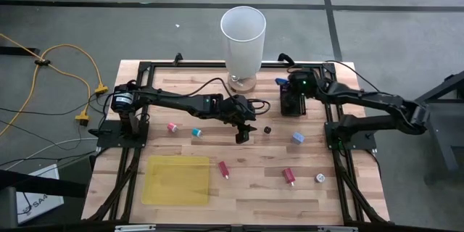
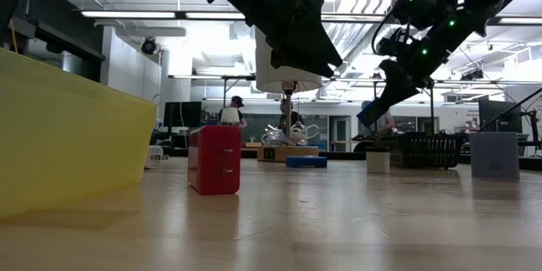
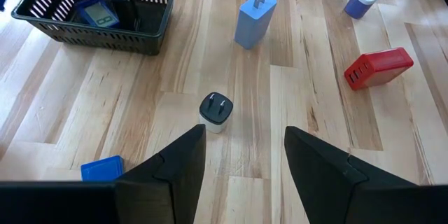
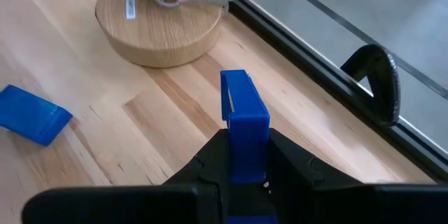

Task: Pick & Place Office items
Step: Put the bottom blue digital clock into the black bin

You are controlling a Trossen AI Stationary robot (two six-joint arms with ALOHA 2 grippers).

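My right gripper is at the table's far right, past the black basket and close to the lamp's wooden base; it is shut on a narrow blue block. Near the table's middle, my left gripper hangs open above the wood. A small plug with a dark top stands on the table just ahead of its fingers. Other office items lie loose on the wood: a pink one, a teal one, a light blue charger, two red ones and a whitish round one. My right gripper pinches the blue block between its two fingers, by the block's near end. The fingers slant down toward the lamp's wooden base. The rest of the block sticks out past the fingertips, clear of the wood.
A tall white cylinder stands on the wooden base at the far middle. A yellow box lies near the front left. A flat blue piece lies by the base. The black basket holds several items. A black frame runs along the table's edge.
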